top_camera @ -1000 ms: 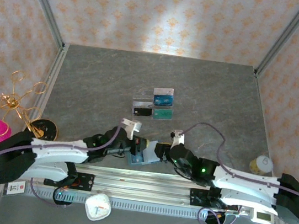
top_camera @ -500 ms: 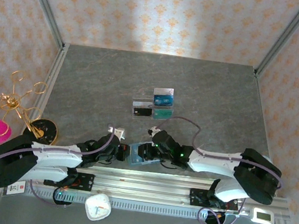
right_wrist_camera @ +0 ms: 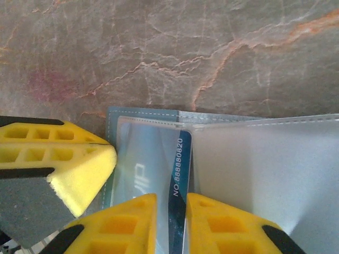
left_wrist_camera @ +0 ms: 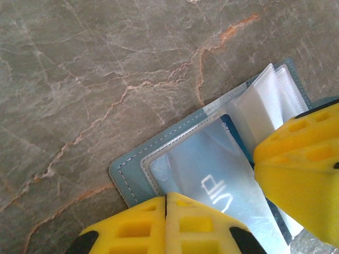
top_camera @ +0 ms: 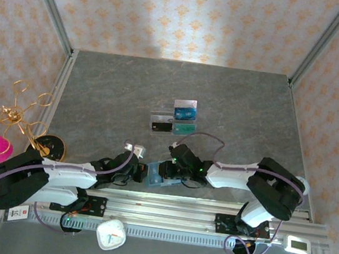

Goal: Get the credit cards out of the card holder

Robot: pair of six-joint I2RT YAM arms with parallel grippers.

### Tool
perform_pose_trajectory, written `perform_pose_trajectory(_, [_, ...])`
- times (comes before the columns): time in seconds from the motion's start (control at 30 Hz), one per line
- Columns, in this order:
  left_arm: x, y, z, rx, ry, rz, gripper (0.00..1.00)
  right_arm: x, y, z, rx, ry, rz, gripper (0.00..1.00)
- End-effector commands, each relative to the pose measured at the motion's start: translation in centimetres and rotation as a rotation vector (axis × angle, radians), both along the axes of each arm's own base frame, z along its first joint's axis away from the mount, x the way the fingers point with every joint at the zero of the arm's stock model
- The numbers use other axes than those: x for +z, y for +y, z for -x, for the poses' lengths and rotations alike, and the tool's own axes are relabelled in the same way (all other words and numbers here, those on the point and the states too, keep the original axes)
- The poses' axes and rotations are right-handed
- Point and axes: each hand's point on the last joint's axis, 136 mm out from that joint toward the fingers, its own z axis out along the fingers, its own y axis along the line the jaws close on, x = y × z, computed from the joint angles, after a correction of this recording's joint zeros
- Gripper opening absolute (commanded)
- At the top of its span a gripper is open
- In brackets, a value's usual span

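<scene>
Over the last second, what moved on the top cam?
The right gripper swung in from the right onto the card holder, elbow folding up. The left gripper dropped back slightly to the holder's left edge. The holder stayed near the front rail; the cards mid-table did not move.

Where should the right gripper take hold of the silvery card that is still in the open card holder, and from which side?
Probably at the dark numbered strip along the silvery card's edge beside the fold of the card holder. There the right gripper already straddles it. Come from the fold side, where the clear sleeve seems open, and pull flat along the table.
</scene>
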Motion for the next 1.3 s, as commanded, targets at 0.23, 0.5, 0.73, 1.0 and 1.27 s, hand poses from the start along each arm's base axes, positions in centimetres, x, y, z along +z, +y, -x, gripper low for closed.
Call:
perform_pose_trajectory(0.23, [-1.4, 0.8, 0.1, -0.01, 0.019, -0.07, 0.0, 0.3, -0.1, -0.7, -0.039, 0.006, -0.01, 0.0])
perform_pose_trajectory(0.5, [-1.8, 1.1, 0.0, -0.005, 0.029, -0.074, 0.0, -0.8, -1.9, -1.5, -0.114, -0.01, 0.083, 0.17])
perform_pose_trajectory(0.73, [-2.0, 0.6, 0.0, -0.023, 0.037, -0.061, 0.0, -1.5, -0.5, -0.2, -0.034, 0.053, 0.033, 0.15])
perform_pose_trajectory(1.0, [-2.0, 0.8, -0.2, -0.014, 0.036, -0.05, 0.0, 0.0, -2.1, -1.1, -0.122, -0.009, 0.027, 0.0])
perform_pose_trajectory(1.27, [-0.6, 0.5, -1.1, -0.019, -0.007, -0.025, 0.0, 0.0, -4.3, -0.6, -0.169, -0.01, 0.034, 0.0])
